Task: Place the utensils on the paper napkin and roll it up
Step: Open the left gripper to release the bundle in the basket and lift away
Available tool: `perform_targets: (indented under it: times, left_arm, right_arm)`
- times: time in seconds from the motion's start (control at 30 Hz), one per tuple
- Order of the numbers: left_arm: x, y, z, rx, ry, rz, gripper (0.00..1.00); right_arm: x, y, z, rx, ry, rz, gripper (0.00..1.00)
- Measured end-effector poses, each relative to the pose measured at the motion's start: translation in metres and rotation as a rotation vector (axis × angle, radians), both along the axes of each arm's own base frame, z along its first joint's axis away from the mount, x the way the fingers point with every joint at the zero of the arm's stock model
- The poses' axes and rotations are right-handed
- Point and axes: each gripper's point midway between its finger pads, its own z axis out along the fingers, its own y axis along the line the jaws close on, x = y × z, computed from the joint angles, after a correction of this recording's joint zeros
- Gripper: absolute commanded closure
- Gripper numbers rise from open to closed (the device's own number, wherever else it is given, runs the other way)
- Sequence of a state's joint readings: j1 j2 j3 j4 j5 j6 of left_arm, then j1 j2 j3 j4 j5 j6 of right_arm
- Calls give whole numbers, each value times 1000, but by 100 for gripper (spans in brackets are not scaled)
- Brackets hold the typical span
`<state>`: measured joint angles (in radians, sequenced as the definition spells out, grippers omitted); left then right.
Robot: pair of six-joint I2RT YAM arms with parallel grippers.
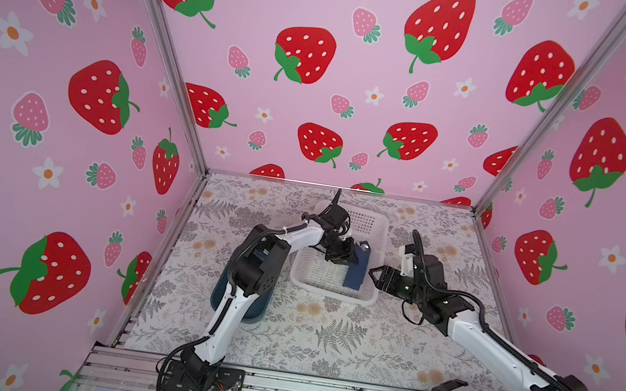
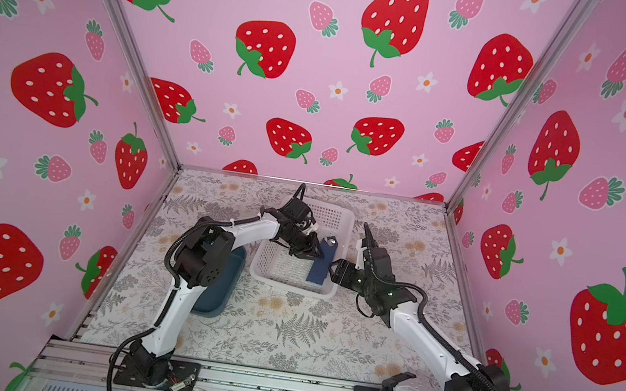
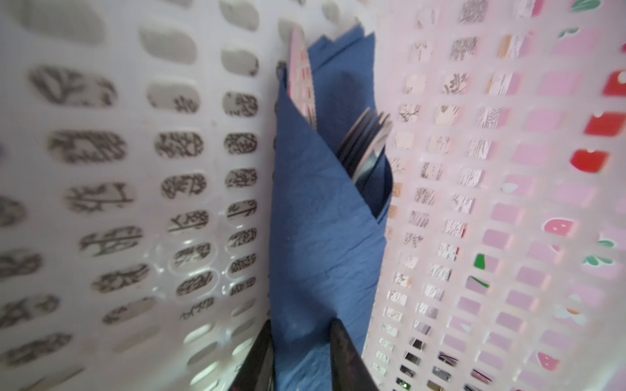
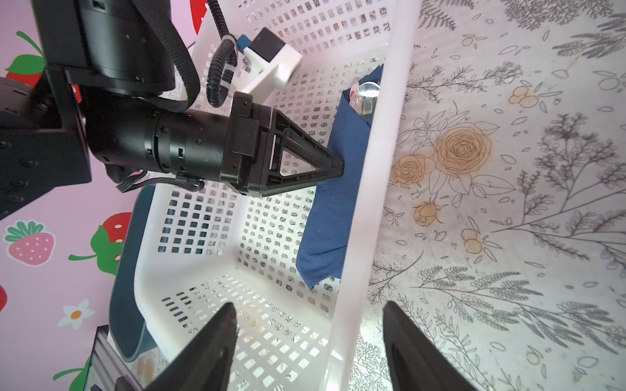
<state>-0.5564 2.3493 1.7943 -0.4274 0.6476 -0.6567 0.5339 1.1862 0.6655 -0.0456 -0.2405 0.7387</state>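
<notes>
Left gripper (image 3: 301,326) pinches rolled dark navy paper napkin (image 3: 315,237), silver metal utensils (image 3: 366,142) inside, against white perforated plastic basket (image 3: 135,203) wall. Likely soft paper, slippery weighty core: grip mid-roll. Right gripper (image 4: 310,304) spread, empty.

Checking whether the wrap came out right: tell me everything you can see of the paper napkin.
The paper napkin is dark navy, thin, slightly crinkled paper, rolled into a slim bundle with a diagonal flap across it. Fork tines and another shiny utensil poke out of its open end. It lies inside the white basket, along one side wall. The fingers of the left gripper flank its middle, apparently pressing it.
</notes>
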Motion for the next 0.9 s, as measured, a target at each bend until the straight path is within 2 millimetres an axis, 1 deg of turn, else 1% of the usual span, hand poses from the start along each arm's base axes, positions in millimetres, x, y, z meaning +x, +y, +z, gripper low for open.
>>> perform_targets:
  times: [0.13,0.23,0.37,0.4,0.47,0.5,0.6,0.67,0.7,0.77,0.83,0.9]
  left_arm:
    - [0,-2,0,-16,18,22,70]
    - [0,-3,1,-25,30,34,68]
    - [-1,-2,5,-37,28,48,57]
    - [-2,-1,7,-34,25,49,55]
    - [-5,4,14,-22,10,56,49]
    - [-6,5,18,-17,-1,57,48]
    - [-7,14,42,-1,-72,61,41]
    - [-7,21,68,6,-147,66,40]
    - [-8,25,81,8,-189,68,40]
    - [-12,39,109,23,-281,83,40]
    - [-18,56,132,45,-371,106,40]
    - [-26,76,148,85,-453,136,39]
  right_arm:
    - [-1,-1,-3,-3,7,0,30]
    - [-2,-1,-4,-4,8,0,30]
    - [0,-6,-5,-25,2,-22,30]
    - [1,-9,-5,-37,-2,-35,30]
    - [6,-22,-3,-82,-25,-84,28]
    - [8,-28,0,-100,-41,-103,26]
    - [20,-52,17,-179,-129,-196,13]
    - [28,-74,33,-240,-206,-279,3]
    - [31,-84,39,-271,-239,-314,0]
    - [36,-105,52,-337,-307,-389,0]
    - [40,-125,63,-391,-377,-464,0]
    - [42,-144,64,-452,-436,-528,0]
